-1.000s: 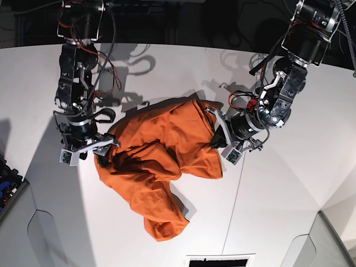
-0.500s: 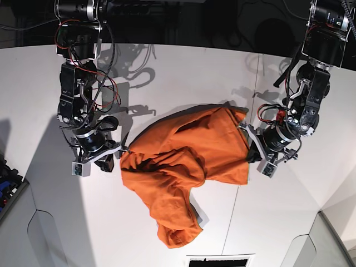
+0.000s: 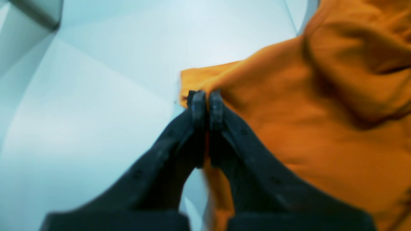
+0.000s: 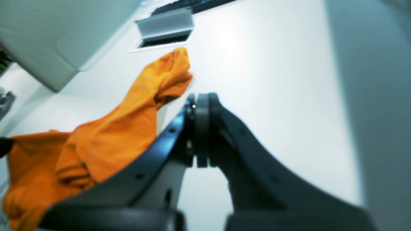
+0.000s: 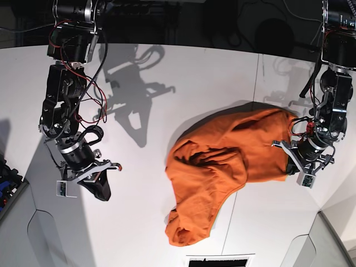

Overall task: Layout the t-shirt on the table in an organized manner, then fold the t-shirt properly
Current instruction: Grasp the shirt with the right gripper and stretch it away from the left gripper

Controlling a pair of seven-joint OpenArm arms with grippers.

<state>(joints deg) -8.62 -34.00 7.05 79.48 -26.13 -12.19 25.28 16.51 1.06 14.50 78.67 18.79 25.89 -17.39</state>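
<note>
The orange t-shirt [image 5: 222,161] lies crumpled on the white table [image 5: 167,83], right of the middle, with a bunched end [image 5: 183,233] trailing toward the front edge. My left gripper [image 5: 288,161] is at the shirt's right edge in the base view. In the left wrist view this left gripper [image 3: 207,96] is shut on a corner of the t-shirt [image 3: 321,112]. My right gripper [image 5: 103,190] hangs over bare table well left of the shirt. In its own view the right gripper [image 4: 200,99] is shut with nothing between the fingers, and the t-shirt [image 4: 112,134] lies off to its left.
A dark rectangular slot [image 5: 217,260] sits at the table's front edge, close to the shirt's bunched end. A thin seam line [image 5: 232,222] runs across the tabletop. Dark and blue items [image 5: 6,181] rest at the far left edge. Grey panels flank the front corners.
The left gripper has dragged the t-shirt toward the base view's right. The right gripper has lost the cloth, shut empty and swung left and toward the front.
</note>
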